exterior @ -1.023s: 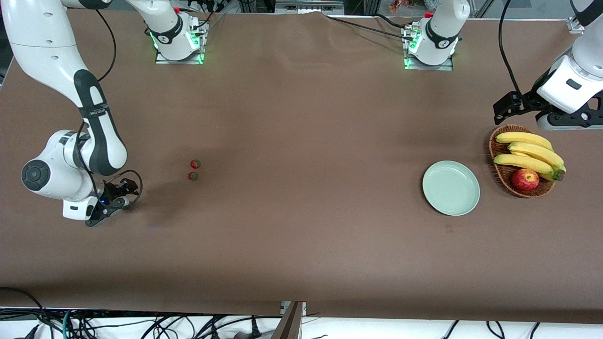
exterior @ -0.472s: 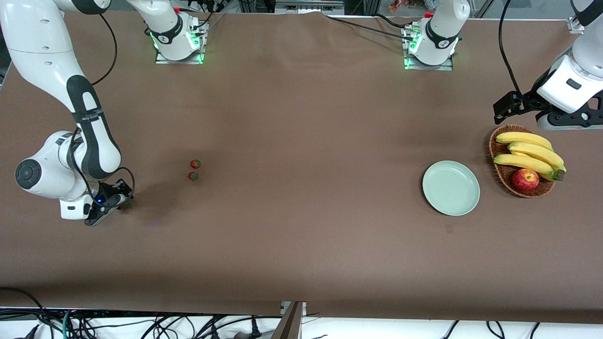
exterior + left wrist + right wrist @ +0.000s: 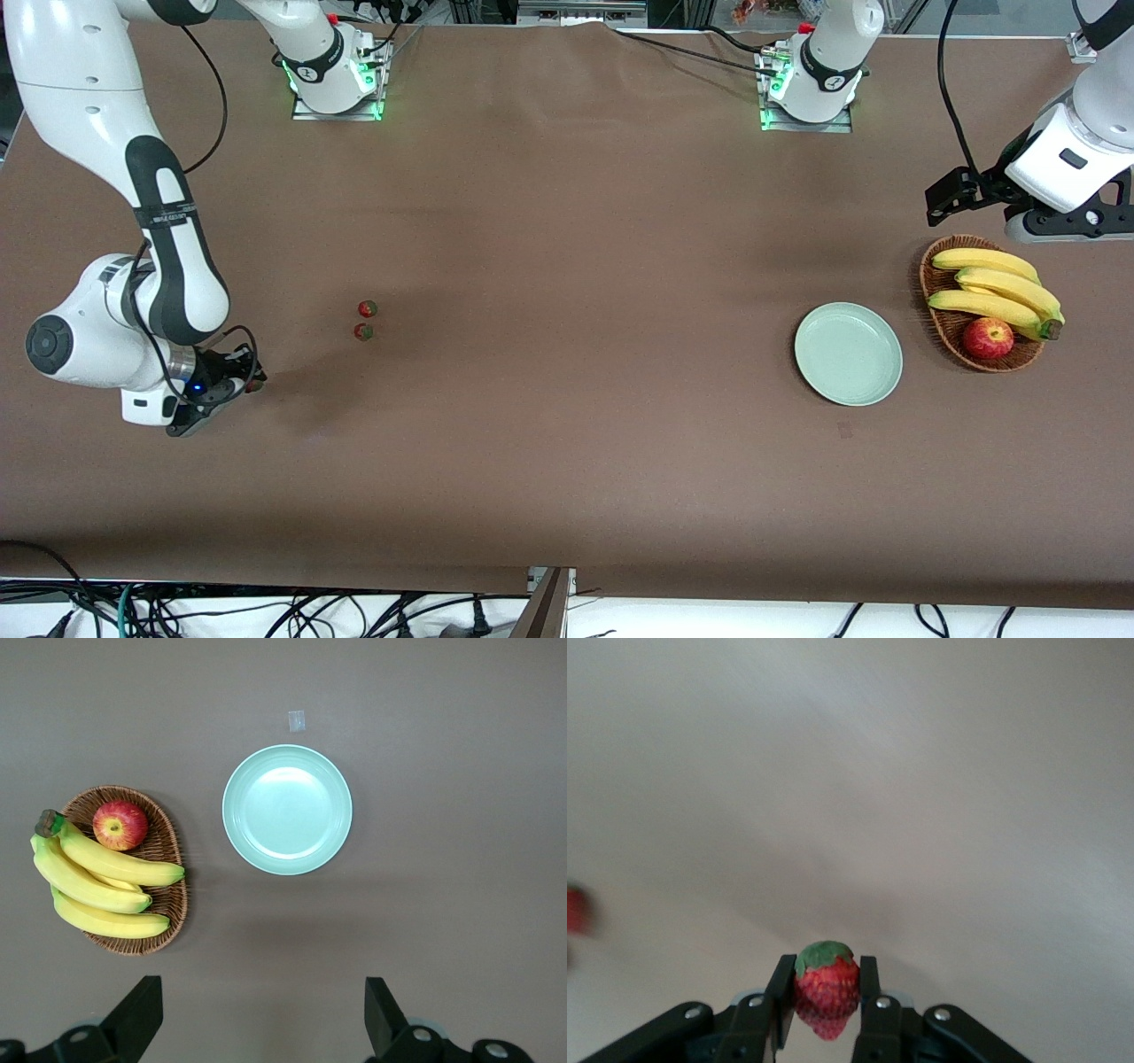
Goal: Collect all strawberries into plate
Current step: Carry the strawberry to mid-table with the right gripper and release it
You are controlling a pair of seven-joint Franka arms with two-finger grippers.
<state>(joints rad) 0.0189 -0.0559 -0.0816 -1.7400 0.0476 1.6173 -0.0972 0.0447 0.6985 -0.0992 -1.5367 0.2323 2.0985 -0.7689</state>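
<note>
While the right gripper pinches one strawberry low at the right arm's end of the table, two strawberries lie at its 2 o'clock. At the left arm's end, the left gripper hangs spread, the plate at its 7 o'clock.

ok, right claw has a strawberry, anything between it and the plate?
Nothing visible does. The right claw is shut on a strawberry at the right arm's end; only bare table lies between it and the plate. The two other strawberries sit off that line.
</note>
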